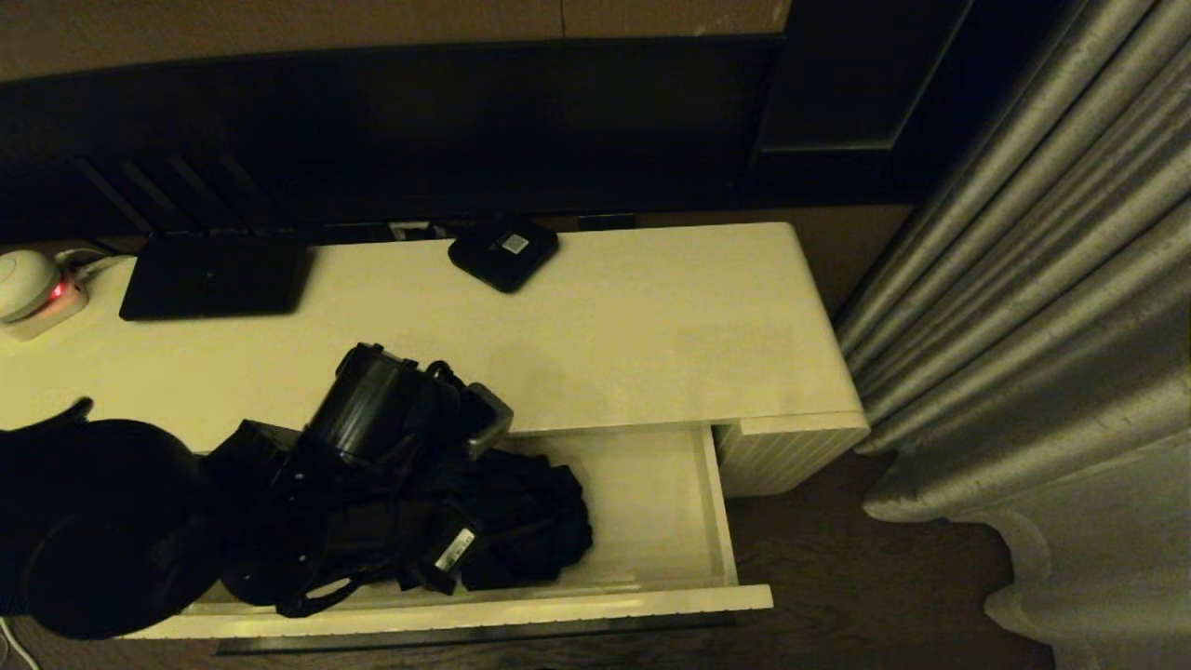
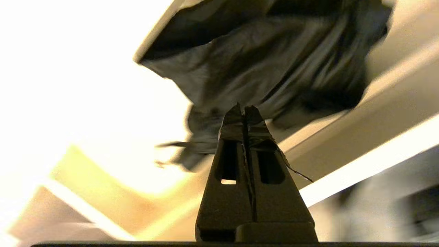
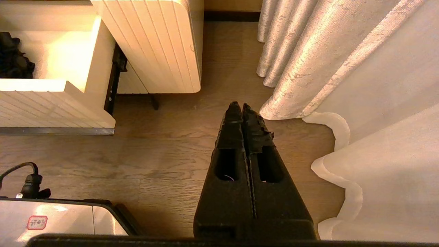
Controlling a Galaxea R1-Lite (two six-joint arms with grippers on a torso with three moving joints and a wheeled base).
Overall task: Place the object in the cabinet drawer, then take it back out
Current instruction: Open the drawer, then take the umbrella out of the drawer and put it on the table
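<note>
Umbrella [image 1: 521,512] lies in the open cabinet drawer [image 1: 651,502], fabric loose and rumpled. Left hand [image 2: 244,111] closed on a pinch of cloth; right hand [image 3: 241,108] closed, empty, over the floor. Judged light, soft and slippery: cloth will slide and sag, so the stiff handle looks the surer hold.

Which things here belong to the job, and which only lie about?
Job: umbrella, lying in the open drawer; left claw, shut near its fabric.
Lying about: router, small black box, curtain, power strip.
</note>
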